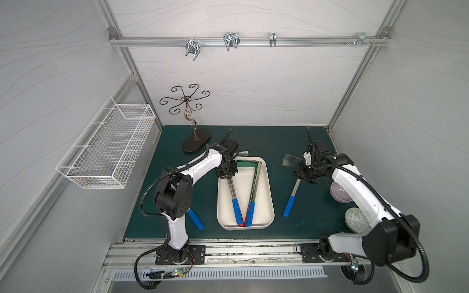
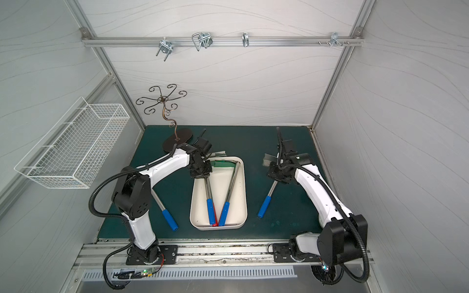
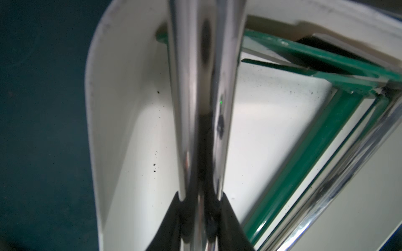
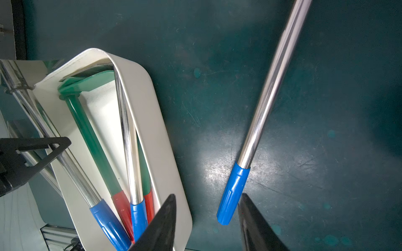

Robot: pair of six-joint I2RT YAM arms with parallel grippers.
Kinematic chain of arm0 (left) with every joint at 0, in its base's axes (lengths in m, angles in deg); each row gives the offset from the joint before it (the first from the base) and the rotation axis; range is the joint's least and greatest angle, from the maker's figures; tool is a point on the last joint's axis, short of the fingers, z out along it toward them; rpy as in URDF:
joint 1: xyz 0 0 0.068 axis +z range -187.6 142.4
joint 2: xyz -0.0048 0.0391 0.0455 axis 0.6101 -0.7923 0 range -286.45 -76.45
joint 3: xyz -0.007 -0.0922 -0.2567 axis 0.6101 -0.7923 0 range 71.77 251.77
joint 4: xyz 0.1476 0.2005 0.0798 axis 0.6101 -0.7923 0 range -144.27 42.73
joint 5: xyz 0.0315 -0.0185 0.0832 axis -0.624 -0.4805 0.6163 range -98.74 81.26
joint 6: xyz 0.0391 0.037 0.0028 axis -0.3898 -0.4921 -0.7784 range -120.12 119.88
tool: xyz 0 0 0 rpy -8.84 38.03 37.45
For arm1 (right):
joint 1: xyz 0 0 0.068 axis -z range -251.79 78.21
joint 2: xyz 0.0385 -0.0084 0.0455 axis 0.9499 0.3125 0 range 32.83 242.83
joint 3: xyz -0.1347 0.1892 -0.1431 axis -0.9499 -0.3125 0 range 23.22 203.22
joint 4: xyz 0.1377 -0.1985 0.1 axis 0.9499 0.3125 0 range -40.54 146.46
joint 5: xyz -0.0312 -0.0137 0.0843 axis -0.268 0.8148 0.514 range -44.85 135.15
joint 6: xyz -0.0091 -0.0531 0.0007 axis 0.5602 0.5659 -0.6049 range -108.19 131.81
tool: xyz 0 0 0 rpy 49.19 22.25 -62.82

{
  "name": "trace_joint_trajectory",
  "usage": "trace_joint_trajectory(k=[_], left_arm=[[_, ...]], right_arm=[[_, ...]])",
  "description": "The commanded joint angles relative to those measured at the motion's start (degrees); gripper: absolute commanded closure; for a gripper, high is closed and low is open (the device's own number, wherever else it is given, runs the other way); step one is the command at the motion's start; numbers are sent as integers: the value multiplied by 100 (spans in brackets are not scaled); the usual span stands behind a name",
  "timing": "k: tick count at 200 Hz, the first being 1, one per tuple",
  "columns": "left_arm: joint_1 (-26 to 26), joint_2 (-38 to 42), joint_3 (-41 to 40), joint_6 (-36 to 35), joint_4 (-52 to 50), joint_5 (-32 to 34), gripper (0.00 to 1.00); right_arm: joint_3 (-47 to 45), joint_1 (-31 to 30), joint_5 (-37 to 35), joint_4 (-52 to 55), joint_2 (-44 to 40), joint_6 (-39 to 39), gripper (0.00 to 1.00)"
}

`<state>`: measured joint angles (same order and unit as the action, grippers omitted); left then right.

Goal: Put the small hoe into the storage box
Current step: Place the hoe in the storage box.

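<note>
1. The chrome-shafted small hoe (image 1: pixel 236 206) has its blue plastic grip in the shallow cream-white plastic storage box (image 1: pixel 253 226), near end, beside other tools (image 1: pixel 250 213).
2. Left gripper (image 3: pixel 200 202) is clamped on its bare shaft over the box's far half; the wrist hides part of the head.
3. Right gripper (image 4: pixel 208 195) is part-open and empty, above a second hoe (image 1: pixel 289 205) on the dark green mat (image 1: pixel 253 142).
4. Likely stiff, light, head-heavy; chrome slippery, so hold near the head.
</note>
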<state>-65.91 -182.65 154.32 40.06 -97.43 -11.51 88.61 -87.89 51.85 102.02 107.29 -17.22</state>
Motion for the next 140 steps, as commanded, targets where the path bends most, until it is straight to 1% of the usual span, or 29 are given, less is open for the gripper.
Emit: trace_joint_trajectory(k=[1, 29, 46, 62, 87, 140], left_arm=[[-34, 234, 29, -25, 112, 13, 100], [-42, 603, 83, -81, 208, 22, 100], [-42, 685, 293, -181, -16, 31, 100], [-42, 655, 475, -243, -282, 90, 100], [-42, 524, 530, -224, -529, 103, 100], [-99, 289, 423, -94, -574, 153, 100]], right_arm=[[-65, 37, 33, 97, -15, 40, 52], [-63, 37, 60, 92, -12, 16, 51], [-54, 39, 60, 89, -27, 20, 52], [-58, 37, 68, 95, -26, 9, 52], [-61, 39, 94, 79, -15, 3, 51], [-70, 40, 69, 109, -36, 20, 52]])
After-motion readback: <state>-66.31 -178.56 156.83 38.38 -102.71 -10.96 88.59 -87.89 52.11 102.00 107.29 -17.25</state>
